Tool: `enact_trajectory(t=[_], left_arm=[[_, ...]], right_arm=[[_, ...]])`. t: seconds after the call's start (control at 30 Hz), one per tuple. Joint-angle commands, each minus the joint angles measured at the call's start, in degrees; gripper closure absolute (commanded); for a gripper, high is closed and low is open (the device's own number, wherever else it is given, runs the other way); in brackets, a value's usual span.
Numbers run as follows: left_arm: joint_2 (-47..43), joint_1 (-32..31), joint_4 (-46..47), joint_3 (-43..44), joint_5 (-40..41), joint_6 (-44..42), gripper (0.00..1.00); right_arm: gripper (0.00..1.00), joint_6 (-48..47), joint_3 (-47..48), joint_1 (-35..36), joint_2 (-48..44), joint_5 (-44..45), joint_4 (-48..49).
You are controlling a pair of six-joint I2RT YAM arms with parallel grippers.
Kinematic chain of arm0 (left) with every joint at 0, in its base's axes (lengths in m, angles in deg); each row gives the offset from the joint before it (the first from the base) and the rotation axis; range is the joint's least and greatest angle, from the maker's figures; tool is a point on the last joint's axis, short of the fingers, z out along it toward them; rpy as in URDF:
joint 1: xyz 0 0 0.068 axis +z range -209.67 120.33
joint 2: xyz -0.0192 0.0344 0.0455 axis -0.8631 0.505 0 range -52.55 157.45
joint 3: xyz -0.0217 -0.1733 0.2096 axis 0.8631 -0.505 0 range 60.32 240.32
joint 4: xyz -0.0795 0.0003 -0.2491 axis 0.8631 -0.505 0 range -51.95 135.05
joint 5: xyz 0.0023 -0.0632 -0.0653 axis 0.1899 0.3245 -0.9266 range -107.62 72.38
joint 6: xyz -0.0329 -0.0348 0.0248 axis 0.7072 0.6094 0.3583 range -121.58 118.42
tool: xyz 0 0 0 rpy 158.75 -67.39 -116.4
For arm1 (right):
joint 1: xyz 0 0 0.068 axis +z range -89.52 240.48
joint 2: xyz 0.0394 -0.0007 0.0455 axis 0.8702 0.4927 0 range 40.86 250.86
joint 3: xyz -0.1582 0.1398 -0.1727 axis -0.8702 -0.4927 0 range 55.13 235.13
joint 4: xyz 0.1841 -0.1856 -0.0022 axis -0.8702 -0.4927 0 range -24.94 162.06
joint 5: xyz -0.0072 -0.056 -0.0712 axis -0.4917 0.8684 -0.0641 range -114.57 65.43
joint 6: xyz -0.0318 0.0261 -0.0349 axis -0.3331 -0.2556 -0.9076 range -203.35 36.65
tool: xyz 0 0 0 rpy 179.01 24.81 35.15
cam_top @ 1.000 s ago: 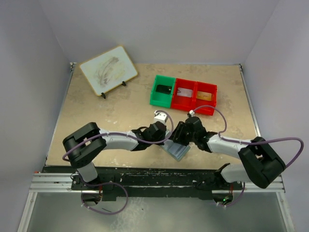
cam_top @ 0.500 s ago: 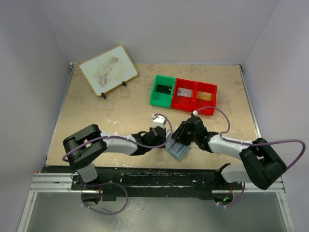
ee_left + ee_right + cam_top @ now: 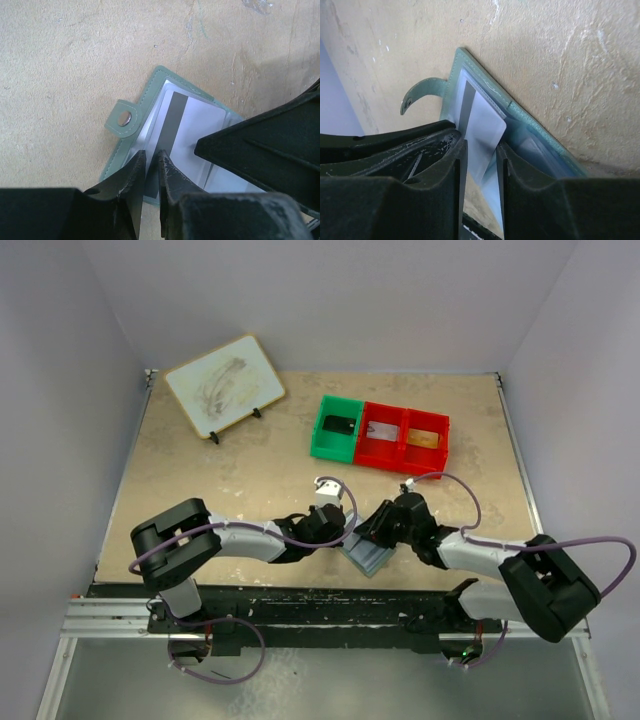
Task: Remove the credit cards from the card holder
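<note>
left pincer: clamped on card holder edge;
right pincer: straddling striped card; grip unclear;
room: near desk front edge

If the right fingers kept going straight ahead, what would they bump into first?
Probably the white card, which sits right between the right fingers and sticks out of the card holder. Depth is hard to judge here.

Both arms reach low, inward; left hand pinched tight, right hand slightly wider.
</note>
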Motion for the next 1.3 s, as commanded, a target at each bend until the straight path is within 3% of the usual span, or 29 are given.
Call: enact_trajectory(t=[0.0,0.1,0.13,0.3,0.5,0.77,1.0,1.13,1.27], left_arm=[[0.7,-1.0,-5.3,-0.6,-2.3,1.1,0.87],[0.6,-1.0,-5.5,-0.7,-2.2,1.3,0.87],[0.5,-1.0,-5.6,-0.8,-2.1,1.4,0.87],[-0.2,-1.0,-5.8,-1.0,-1.6,1.6,0.87],[-0.2,-1.1,-6.0,-1.0,-1.5,1.6,0.87],[0.7,-1.1,-5.4,-0.7,-1.6,1.6,0.88],[0.6,-1.1,-5.9,-0.5,-1.5,1.5,0.88],[0.8,-1.1,-6.3,-0.3,-1.2,1.6,0.88],[1.1,-1.1,-6.9,0.2,-0.8,1.6,0.88]], right_arm=[[0.69,2.0,-1.6,0.4,0.0,-4.3,4.6],[0.89,2.7,-2.5,0.4,-0.8,-4.3,5.8],[0.9,3.0,-2.9,0.4,-1.4,-4.0,5.8],[0.89,3.5,-4.1,0.4,-2.8,-3.6,6.0],[0.97,4.0,-4.5,0.4,-4.4,-5.3,4.7],[0.8,4.3,-5.4,0.4,-5.2,-7.0,4.8],[0.89,4.5,-5.7,0.4,-6.3,-6.0,4.9],[0.99,4.5,-5.9,0.4,-7.9,-5.3,3.3],[1.0,4.9,-7.1,0.3,-9.0,-5.6,3.1]])
